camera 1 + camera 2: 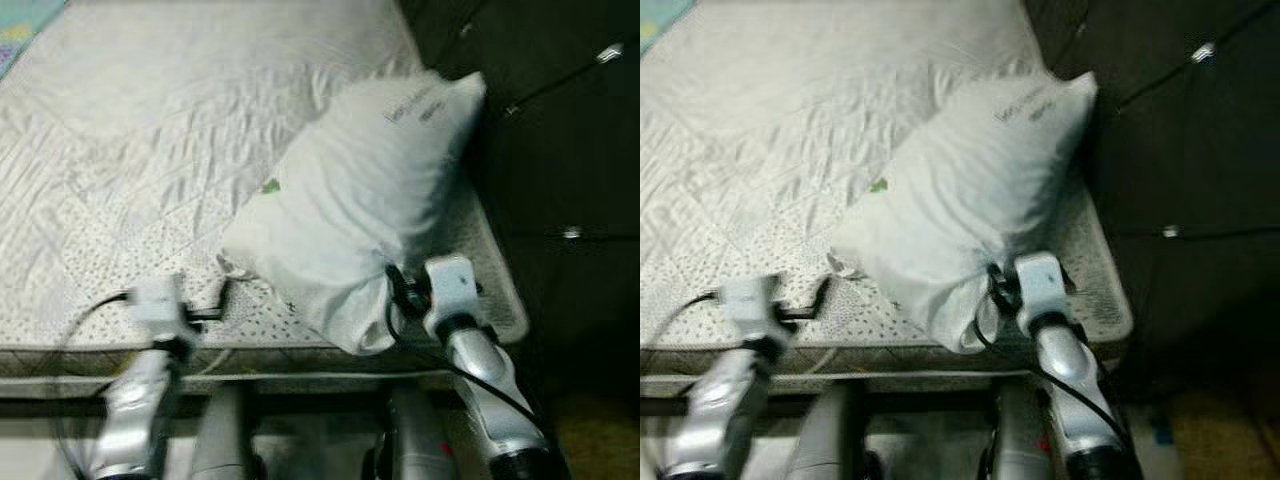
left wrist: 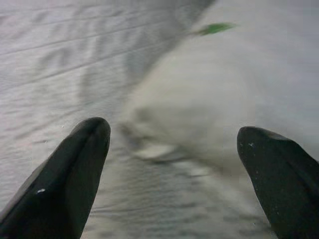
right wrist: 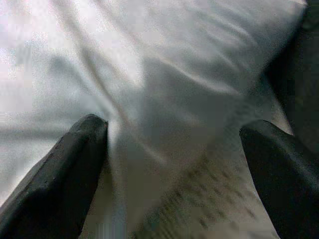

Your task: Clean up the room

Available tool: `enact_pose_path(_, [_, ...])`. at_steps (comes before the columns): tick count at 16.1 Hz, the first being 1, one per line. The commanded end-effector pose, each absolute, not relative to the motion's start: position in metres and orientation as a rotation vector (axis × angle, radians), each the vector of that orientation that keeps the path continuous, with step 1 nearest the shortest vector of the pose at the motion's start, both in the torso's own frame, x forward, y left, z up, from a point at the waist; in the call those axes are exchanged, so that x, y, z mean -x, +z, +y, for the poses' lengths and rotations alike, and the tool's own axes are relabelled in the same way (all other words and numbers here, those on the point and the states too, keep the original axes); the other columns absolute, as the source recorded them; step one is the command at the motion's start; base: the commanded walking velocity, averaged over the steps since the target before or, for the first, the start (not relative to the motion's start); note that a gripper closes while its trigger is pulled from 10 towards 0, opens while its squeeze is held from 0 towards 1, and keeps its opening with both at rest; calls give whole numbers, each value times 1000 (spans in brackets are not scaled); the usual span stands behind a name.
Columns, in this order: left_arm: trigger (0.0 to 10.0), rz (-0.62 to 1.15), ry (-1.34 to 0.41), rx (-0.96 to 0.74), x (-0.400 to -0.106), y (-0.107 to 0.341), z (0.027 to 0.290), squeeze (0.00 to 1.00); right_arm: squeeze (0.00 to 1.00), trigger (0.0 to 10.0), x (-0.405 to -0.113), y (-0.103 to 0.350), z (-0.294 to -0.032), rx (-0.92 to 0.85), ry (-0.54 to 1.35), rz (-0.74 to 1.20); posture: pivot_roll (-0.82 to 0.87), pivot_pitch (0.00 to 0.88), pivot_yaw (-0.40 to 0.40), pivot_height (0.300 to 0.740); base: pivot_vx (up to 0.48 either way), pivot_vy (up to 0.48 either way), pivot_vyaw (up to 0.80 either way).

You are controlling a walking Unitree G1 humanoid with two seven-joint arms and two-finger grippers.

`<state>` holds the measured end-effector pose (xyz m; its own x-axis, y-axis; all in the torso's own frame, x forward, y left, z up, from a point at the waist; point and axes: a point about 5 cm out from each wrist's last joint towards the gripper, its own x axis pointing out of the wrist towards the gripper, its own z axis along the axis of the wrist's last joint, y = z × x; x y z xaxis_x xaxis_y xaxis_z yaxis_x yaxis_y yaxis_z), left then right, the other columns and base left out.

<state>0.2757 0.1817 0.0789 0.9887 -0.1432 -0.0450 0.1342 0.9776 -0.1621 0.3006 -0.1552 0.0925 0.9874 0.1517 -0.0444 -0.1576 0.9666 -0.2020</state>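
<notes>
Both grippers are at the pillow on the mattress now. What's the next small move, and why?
Probably close the right gripper on the pillow. Its fingers stand open around the pillow's near corner at the mattress edge, fabric bunched between them, while the open left gripper sits short of the other corner.

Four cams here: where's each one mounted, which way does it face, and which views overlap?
Left eye: head, looking down at the mattress and pillow; both arms show.
Right eye: same head, same scene, shifted sideways.
Left wrist: along the left gripper, fingers open, facing the pillow's corner.
Right wrist: along the right gripper, fingers open against the pillow.
Shared: all four see pillow and mattress.
</notes>
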Motion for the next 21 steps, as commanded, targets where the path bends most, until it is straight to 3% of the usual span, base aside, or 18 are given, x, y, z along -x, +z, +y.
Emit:
enact_pose_path(1, [10000, 93, -104, 139, -270, 72, 192, 0, 0, 10000, -301, 93, -152, 191, 172, 28, 23, 172, 9, 558, 0, 0, 0])
enact_pose_path(11, [10000, 104, -100, 139, -268, 71, 193, 0, 0, 10000, -305, 97, -140, 103, 349, 62, 26, 174, 15, 548, 0, 0, 0])
enact_pose_path(17, [10000, 109, -102, 131, -268, 72, 194, 0, 0, 10000, -309, 98, -140, -41, 494, 221, 28, 184, 27, 548, 0, 0, 0])
enact_pose_path(20, [10000, 114, -110, 123, -268, 71, 194, 0, 0, 10000, -310, 101, -125, -44, 484, 239, 31, 184, 30, 548, 0, 0, 0])
enact_pose_path(21, [10000, 108, -112, 122, -268, 74, 195, 0, 0, 10000, -308, 99, -108, -59, 478, 290, 42, 187, 32, 548, 0, 0, 0])
